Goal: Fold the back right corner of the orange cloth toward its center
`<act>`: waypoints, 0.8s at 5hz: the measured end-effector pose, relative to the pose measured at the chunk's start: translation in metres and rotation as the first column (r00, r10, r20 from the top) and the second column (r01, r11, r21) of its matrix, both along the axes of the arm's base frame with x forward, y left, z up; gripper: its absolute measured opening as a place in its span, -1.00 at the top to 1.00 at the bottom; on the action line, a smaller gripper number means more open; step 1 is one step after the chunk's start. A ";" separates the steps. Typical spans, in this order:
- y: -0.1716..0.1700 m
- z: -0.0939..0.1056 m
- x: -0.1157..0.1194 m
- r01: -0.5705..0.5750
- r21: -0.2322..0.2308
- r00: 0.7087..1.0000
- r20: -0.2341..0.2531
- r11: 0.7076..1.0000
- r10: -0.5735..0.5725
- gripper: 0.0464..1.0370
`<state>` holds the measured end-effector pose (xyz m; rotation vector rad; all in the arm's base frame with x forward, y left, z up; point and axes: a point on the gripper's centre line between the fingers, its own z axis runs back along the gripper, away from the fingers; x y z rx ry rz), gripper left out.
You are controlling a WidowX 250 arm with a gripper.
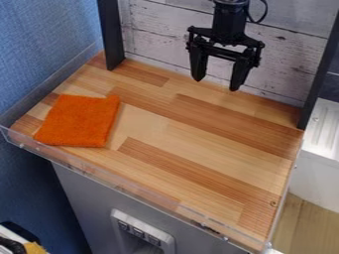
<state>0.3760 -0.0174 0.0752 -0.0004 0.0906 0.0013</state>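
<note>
Camera view, open end effector (217, 85) above wooden counter (198, 130), orange cloth (81, 120) near left edge, bare wood between

An orange cloth (80, 120), seemingly fuzzy, lies flat and roughly square on the wooden counter's left side.

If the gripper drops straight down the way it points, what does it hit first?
Most likely the bare wooden surface under the open gripper. The orange cloth looks well off to one side. Height above the wood is unclear from this angle.
</note>
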 end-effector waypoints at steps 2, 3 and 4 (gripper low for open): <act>0.038 -0.013 -0.027 -0.050 -0.010 0.999 -0.006 0.999 0.050 -0.92; 0.066 -0.013 -0.041 -0.086 -0.026 0.995 0.054 0.996 0.087 -0.92; 0.095 -0.014 -0.058 -0.118 -0.029 0.987 0.107 0.993 0.120 -0.92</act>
